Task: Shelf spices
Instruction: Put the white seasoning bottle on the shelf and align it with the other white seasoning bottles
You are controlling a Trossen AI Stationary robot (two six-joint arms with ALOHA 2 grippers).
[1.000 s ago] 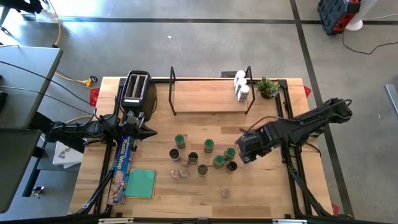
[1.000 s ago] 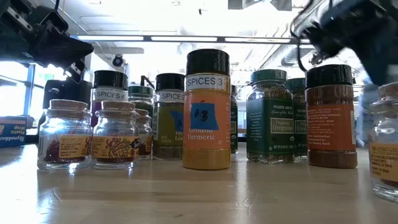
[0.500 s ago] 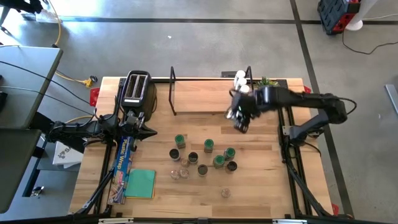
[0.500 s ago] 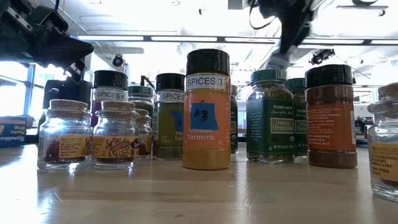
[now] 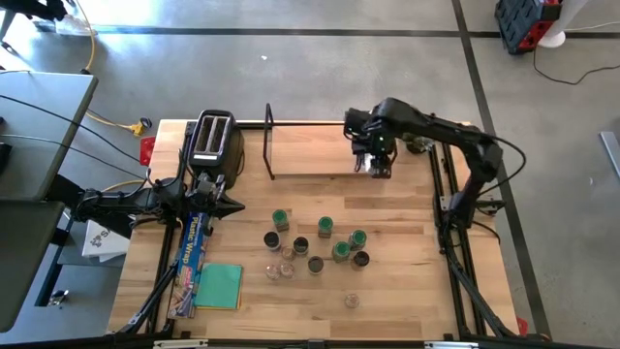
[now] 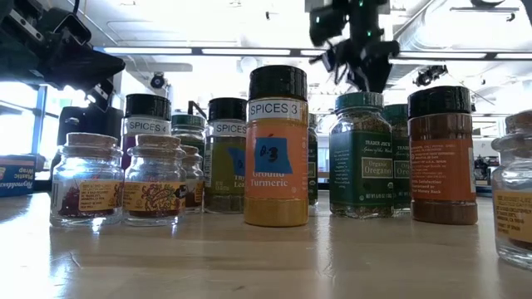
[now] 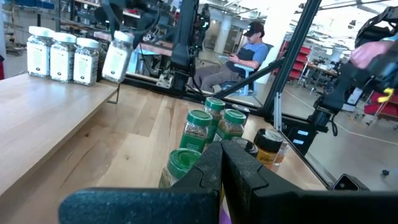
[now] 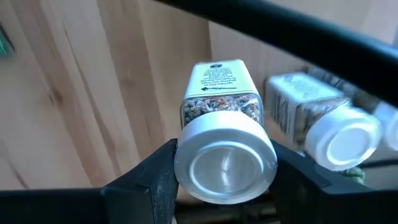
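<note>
The shelf [image 5: 310, 150], a light board between black wire ends, stands at the table's far edge. My right gripper [image 5: 374, 161] hangs over its right end, shut on a white-lidded spice jar [image 8: 222, 124]. The left wrist view shows this jar [image 7: 117, 55] tilted beside three white-lidded jars [image 7: 61, 56] standing on the board. Several more spice jars [image 5: 315, 242] with green and dark lids stand on their bases mid-table, seen close in the low view [image 6: 276, 149]. My left gripper [image 5: 232, 206] waits shut at the table's left, level, holding nothing. My right gripper pinches the jar at its white lid [image 8: 186, 163] between the two fingers [image 8: 149, 180], one on each side. The fingers come from above, pointing down. The jar hangs below them, slightly tilted, over the shelf board's right end; I cannot tell whether its base touches the board.
A black-and-silver toaster [image 5: 211, 141] stands left of the shelf. A small potted plant [image 5: 419, 144] sits behind the right arm. A long box of wrap [image 5: 192, 252] and a green cloth [image 5: 219, 286] lie near left. A person sits beyond the table [image 7: 245, 53].
My right gripper has swung from beside the jar cluster mid-table toward the far edge, rising and rolling its wrist, and now hangs over the shelf's right end. The white-lidded jar has travelled with it, clear of the table.
</note>
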